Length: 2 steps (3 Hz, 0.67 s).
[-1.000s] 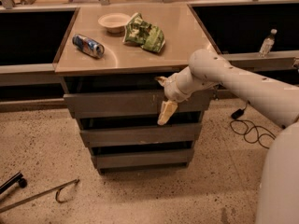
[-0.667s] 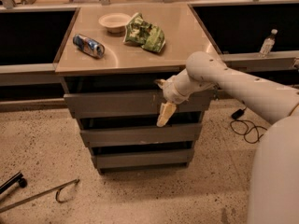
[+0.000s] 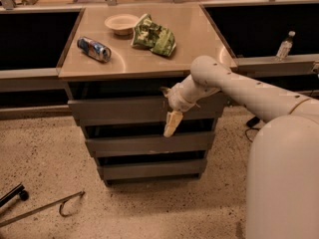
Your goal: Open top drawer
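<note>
The top drawer is the widest grey front, just under the tan tabletop, with a dark gap above its top edge. My gripper is against the right-middle part of this front, at its upper edge, with a cream part hanging down over the panel. The white arm reaches in from the right. Two narrower grey drawer fronts sit below it.
On the tabletop lie a blue can on its side, a white bowl and a green chip bag. A water bottle stands on the right ledge. A metal rod with a hook lies on the floor at the lower left. My white base fills the lower right.
The arm has shifted slightly to the left while the gripper stays at the top drawer's front. The drawer has not visibly moved.
</note>
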{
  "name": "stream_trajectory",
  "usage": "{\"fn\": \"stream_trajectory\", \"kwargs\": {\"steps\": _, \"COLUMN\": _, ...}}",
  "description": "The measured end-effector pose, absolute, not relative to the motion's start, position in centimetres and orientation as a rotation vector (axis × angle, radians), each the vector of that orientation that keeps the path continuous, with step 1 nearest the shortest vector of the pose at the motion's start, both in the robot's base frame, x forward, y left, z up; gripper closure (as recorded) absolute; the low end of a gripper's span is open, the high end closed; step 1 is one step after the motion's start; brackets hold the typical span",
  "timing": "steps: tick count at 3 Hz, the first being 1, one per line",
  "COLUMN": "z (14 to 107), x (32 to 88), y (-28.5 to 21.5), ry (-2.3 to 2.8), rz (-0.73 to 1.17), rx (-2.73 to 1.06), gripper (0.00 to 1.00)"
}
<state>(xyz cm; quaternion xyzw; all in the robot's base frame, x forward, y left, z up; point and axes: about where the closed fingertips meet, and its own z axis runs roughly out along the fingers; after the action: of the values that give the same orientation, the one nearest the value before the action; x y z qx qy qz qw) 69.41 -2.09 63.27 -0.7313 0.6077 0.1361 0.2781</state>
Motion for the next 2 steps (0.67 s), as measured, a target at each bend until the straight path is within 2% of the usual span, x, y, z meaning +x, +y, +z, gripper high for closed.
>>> {"fn": "stream_trajectory", "kwargs": {"steps": 2, "z": 63.48, "x": 68.80, "y": -1.91, "ry": 1.643, "rz": 0.384, "rx": -1.979, "gripper": 0.00}}
